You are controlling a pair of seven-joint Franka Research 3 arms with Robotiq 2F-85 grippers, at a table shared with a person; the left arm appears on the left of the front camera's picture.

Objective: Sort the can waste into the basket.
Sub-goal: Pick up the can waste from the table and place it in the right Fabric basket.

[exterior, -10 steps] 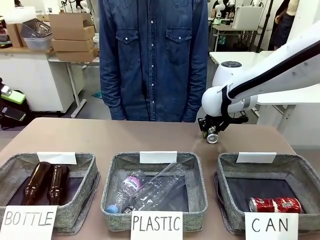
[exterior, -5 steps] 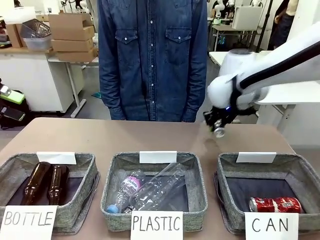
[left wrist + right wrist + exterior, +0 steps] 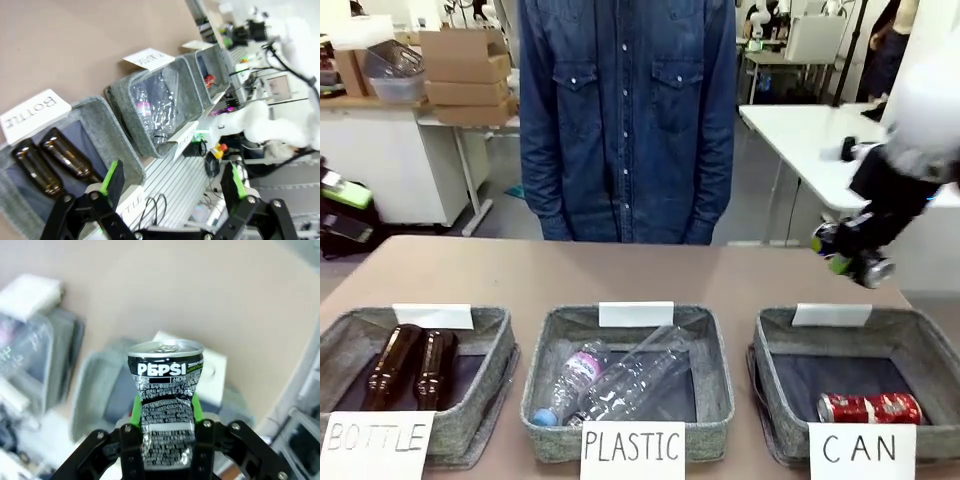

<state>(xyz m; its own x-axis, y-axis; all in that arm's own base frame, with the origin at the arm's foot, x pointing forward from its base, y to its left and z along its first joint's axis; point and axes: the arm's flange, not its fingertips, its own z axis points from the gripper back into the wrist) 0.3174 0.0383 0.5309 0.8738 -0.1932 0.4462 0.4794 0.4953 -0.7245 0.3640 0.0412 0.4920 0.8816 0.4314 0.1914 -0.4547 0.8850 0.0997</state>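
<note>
A: Right gripper [image 3: 165,412], first entry?
B: Clamped on the dark can [image 3: 165,400], green pads on either side of its dented waist, top end pointing away from the wrist. White "PEPSI" lettering faces the wrist camera.

A: Below and beyond it?
B: From the front, the right gripper [image 3: 848,252] hangs in the air with the dark can [image 3: 867,267], blurred, above the far rim of the "CAN" basket [image 3: 782,345]. The red can [image 3: 869,409] lies on its side inside that basket, at the end farthest from the gripper, just behind the white "CAN" card [image 3: 860,450].

A: Left gripper [image 3: 173,186]?
B: Fingers spread wide, nothing between them. Nearest past them, the "BOTTLE" basket [image 3: 116,150] holding two brown bottles [image 3: 50,162]. Farther, the "PLASTIC" basket [image 3: 185,82] with clear plastic bottles [image 3: 157,107]. Farthest, the "CAN" basket [image 3: 226,62], a speck of red can [image 3: 208,80] inside.

A: Beyond the table?
B: A person in a denim shirt [image 3: 626,115] stands at the far edge.
</note>
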